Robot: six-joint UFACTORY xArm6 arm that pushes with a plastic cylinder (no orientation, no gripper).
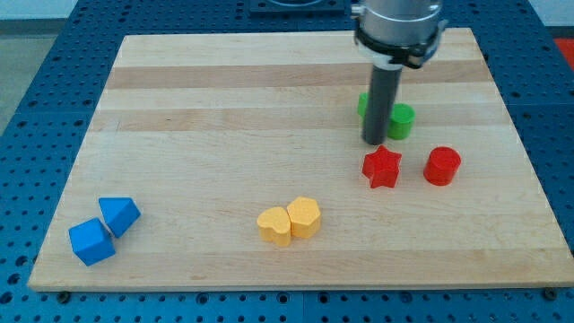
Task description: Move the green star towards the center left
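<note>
My tip (374, 142) rests on the board right of centre, near the view's mid-height. A green block (363, 105), largely hidden behind the rod, peeks out on the rod's left side; its shape cannot be made out. A green round block (401, 120) sits just to the right of the rod. The tip is directly in front of these green blocks and just above the red star (382, 167).
A red round block (442, 166) lies right of the red star. Two yellow blocks (289, 220) touch each other at the bottom centre. Two blue blocks (103, 229) sit at the bottom left. The wooden board (224, 108) is ringed by a blue perforated table.
</note>
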